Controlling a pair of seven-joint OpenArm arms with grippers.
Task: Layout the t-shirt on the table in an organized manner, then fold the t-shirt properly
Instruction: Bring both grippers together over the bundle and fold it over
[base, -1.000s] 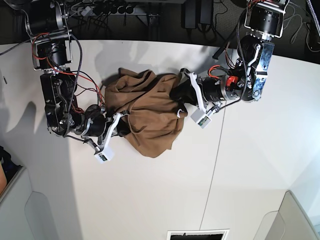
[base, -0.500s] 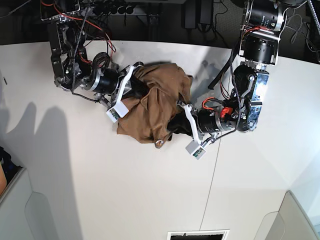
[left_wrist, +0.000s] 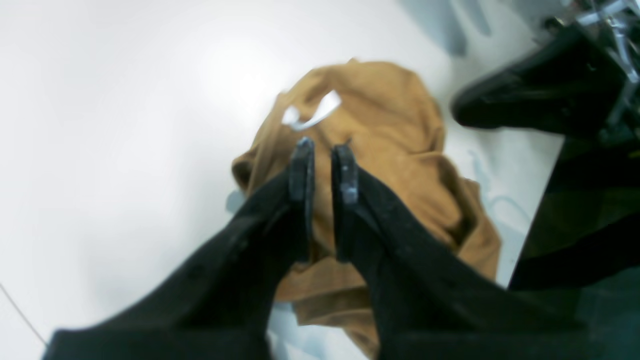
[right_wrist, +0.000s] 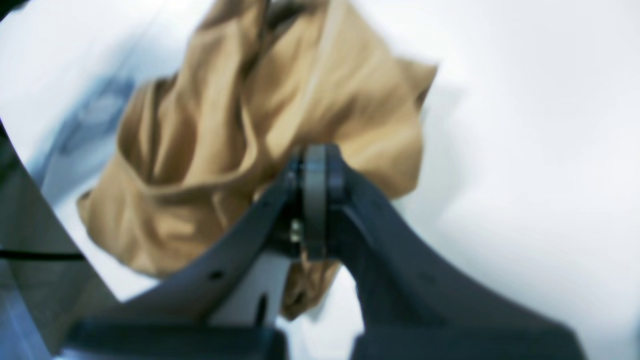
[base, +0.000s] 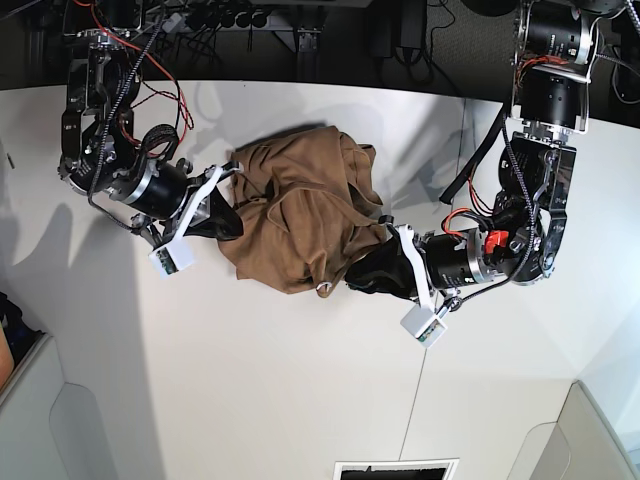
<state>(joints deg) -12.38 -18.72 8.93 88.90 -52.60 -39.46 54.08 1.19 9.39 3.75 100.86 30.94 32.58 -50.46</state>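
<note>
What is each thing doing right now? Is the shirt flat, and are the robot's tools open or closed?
t-shirt: crumpled in a heap on the table, not flat, not folded.
white tag: showing on top of the heap.
left tool: open a little, nothing between its tips.
right tool: shut, at the cloth's edge.
table: white, shirt lying on it.

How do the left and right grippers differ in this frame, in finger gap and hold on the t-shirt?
The left gripper shows a narrow gap between its fingers; the right gripper is fully shut. The right gripper holds no part of the t-shirt; whether the left grips cloth is unclear. Both sit at opposite edges of the bunched shirt.
</note>
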